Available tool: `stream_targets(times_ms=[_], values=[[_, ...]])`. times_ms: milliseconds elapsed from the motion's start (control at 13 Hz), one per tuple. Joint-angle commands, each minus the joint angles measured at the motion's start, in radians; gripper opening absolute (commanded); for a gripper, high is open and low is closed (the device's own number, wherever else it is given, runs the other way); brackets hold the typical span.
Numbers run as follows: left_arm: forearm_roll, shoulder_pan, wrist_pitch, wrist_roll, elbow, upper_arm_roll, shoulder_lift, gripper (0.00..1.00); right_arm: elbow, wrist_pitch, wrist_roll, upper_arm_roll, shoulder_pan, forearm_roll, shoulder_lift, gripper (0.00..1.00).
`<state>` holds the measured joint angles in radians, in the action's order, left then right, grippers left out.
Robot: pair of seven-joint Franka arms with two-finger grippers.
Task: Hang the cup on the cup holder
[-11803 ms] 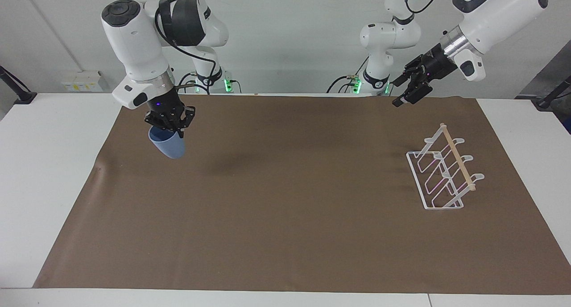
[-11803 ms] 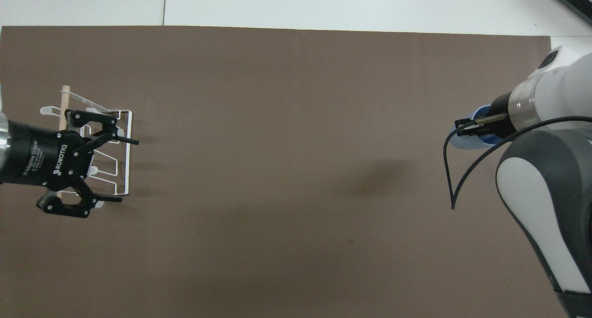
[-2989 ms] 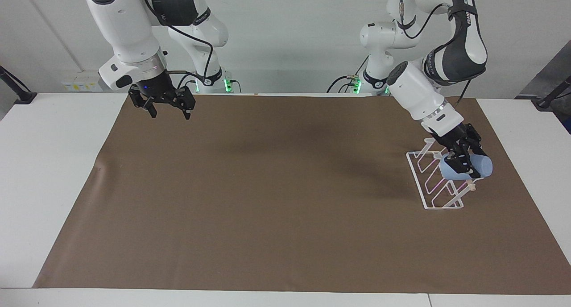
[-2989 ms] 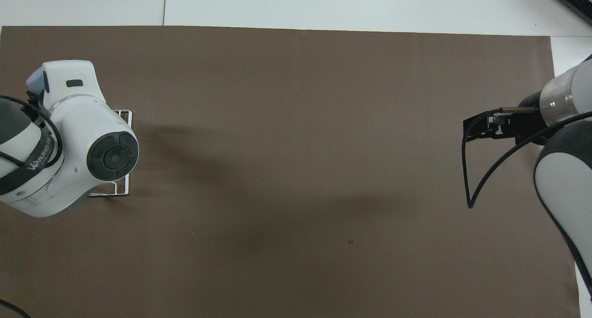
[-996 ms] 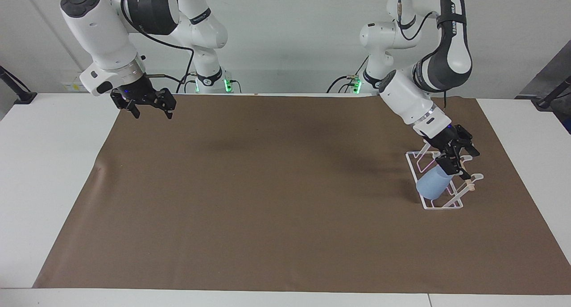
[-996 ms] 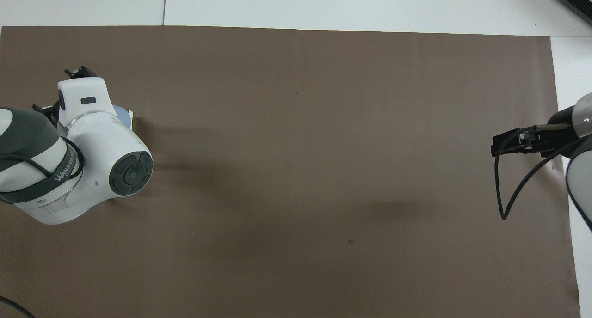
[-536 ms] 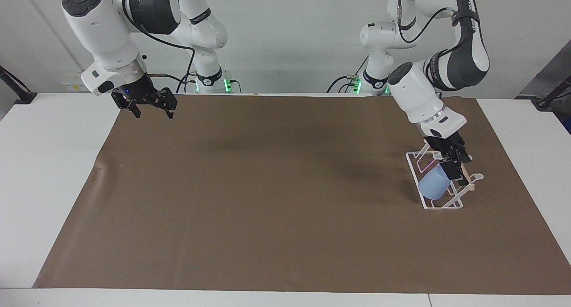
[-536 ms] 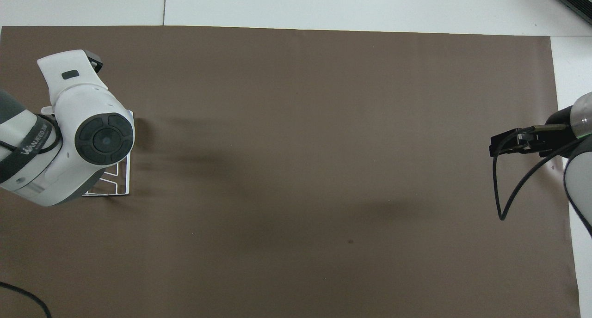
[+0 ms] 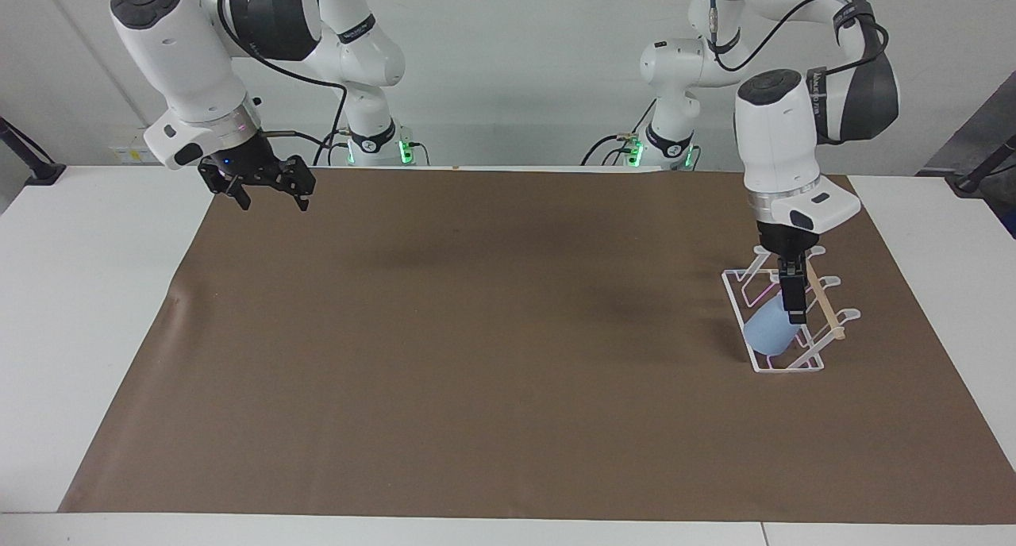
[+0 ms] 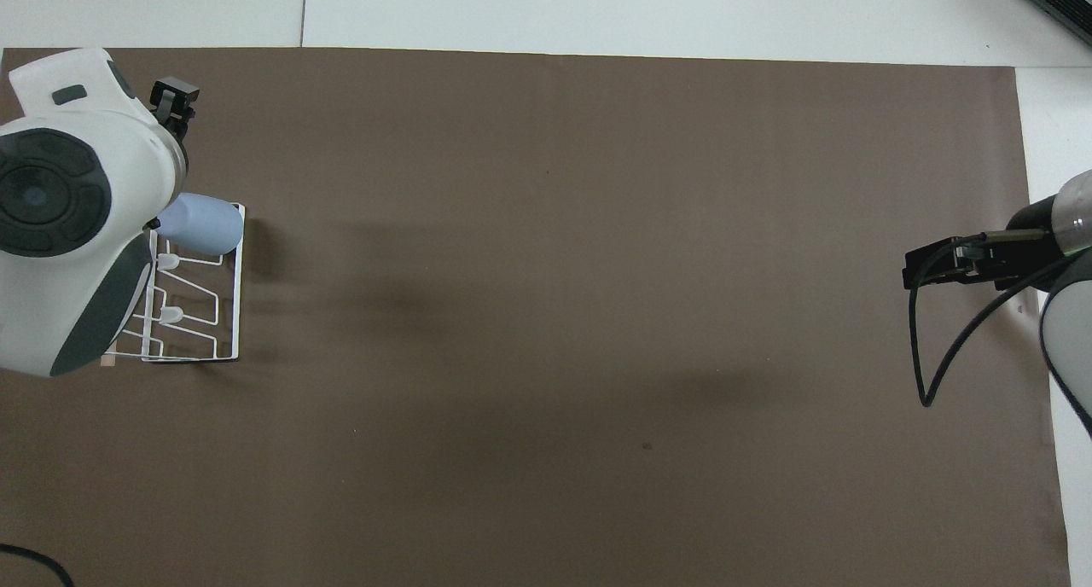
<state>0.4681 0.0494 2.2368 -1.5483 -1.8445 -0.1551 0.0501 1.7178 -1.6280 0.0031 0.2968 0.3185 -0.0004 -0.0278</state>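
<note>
The light-blue cup (image 9: 767, 333) (image 10: 203, 223) rests slanted on a prong of the white wire cup holder (image 9: 735, 279) (image 10: 238, 314), at the holder's end farthest from the robots. My left gripper (image 9: 794, 312) points down at a slant over the holder beside the wooden rod (image 9: 822, 309) and is seen edge-on. It is open, and one fingertip stands against the cup's upper part. In the overhead view the left wrist (image 10: 60, 186) hides much of the holder. My right gripper (image 9: 264, 198) hangs open and empty over the mat's edge at the right arm's end, where that arm waits.
A brown mat (image 9: 476, 332) covers most of the white table (image 9: 87, 292). Nothing else stands on it. The holder sits near the mat's edge at the left arm's end.
The left arm's wrist has swung over the holder, turning the gripper down at a slant. The cup has been hung on its prong. The right arm has moved a little.
</note>
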Motion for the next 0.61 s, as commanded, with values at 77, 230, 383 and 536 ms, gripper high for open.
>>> stream_targets(times_ms=[77, 230, 383, 536], values=[[-0.193, -0.013, -0.124, 0.267, -0.01, 0.003, -0.105, 1.0, 0.023, -0.01, -0.025, 0.004, 0.01, 0.02, -0.023, 1.0], [-0.25, -0.013, -0.19, 0.402, -0.009, 0.006, -0.128, 1.0, 0.023, -0.01, -0.025, 0.004, 0.01, 0.022, -0.023, 1.0], [-0.333, -0.013, -0.224, 0.483, 0.008, 0.012, -0.13, 1.0, 0.023, -0.01, -0.025, 0.004, 0.01, 0.02, -0.023, 1.0], [-0.406, -0.025, -0.25, 0.578, 0.004, 0.016, -0.141, 1.0, 0.023, -0.01, -0.025, 0.002, 0.01, 0.02, -0.023, 1.0]])
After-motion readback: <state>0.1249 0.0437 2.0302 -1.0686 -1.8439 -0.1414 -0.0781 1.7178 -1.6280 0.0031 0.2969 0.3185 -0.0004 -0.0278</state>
